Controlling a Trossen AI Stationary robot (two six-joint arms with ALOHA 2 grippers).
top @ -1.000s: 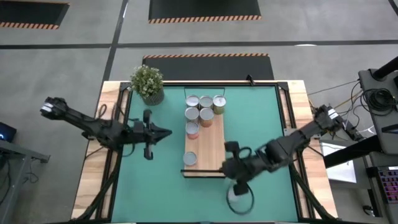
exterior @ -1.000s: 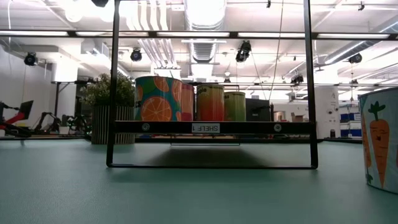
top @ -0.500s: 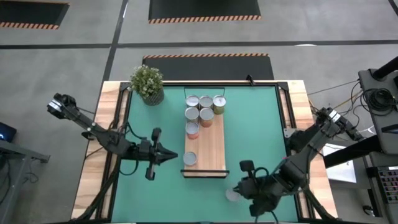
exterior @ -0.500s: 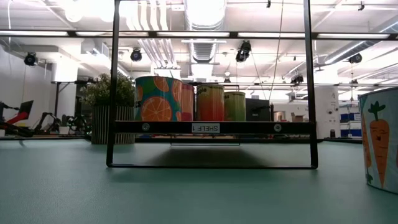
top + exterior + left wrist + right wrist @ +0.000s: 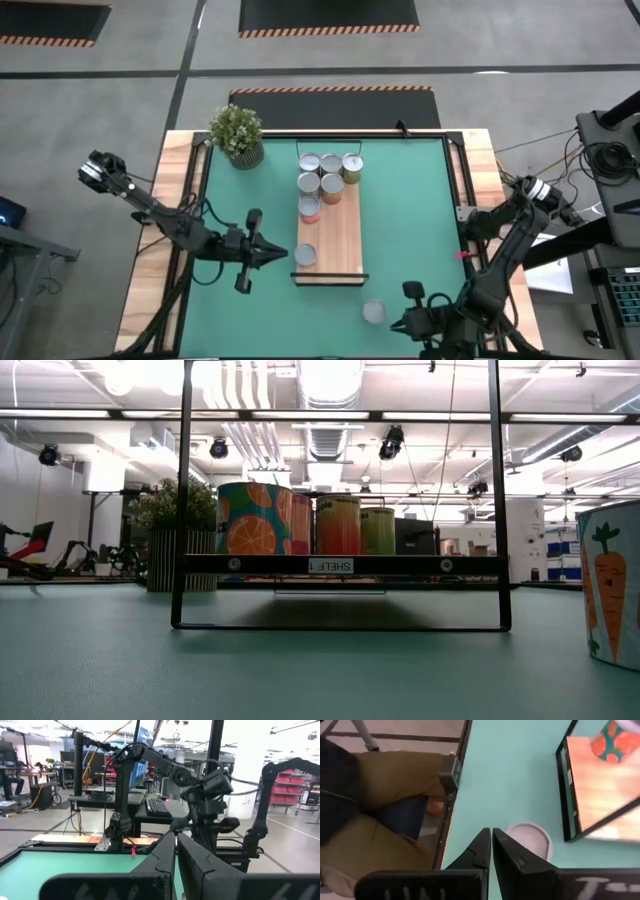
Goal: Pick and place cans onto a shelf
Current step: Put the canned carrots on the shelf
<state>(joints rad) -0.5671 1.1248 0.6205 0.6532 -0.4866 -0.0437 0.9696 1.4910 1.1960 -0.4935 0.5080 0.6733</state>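
Observation:
The shelf [image 5: 340, 235] is a light-wood plank on the green mat. Several cans [image 5: 325, 175] stand at its far end, and one can [image 5: 305, 255] stands near its near end. Another silver-topped can [image 5: 374, 312] stands on the mat by the shelf's near right corner; the low view shows its carrot label [image 5: 612, 590]. My left gripper [image 5: 284, 255] is shut, pointing right, just left of the near can on the shelf. My right gripper [image 5: 398, 324] is shut and empty, just right of the can on the mat [image 5: 530, 839].
A potted plant [image 5: 238, 135] stands at the mat's far left corner. A person in brown trousers [image 5: 385, 795] sits at the table's near edge, close to my right gripper. The shelf's black frame [image 5: 340, 565] rises above the mat.
My right gripper has drawn back from the shelf's near end toward the table's near edge, uncovering the can on the mat, which has stayed put. My left gripper has gone toward the near edge and right, up to the near can on the shelf.

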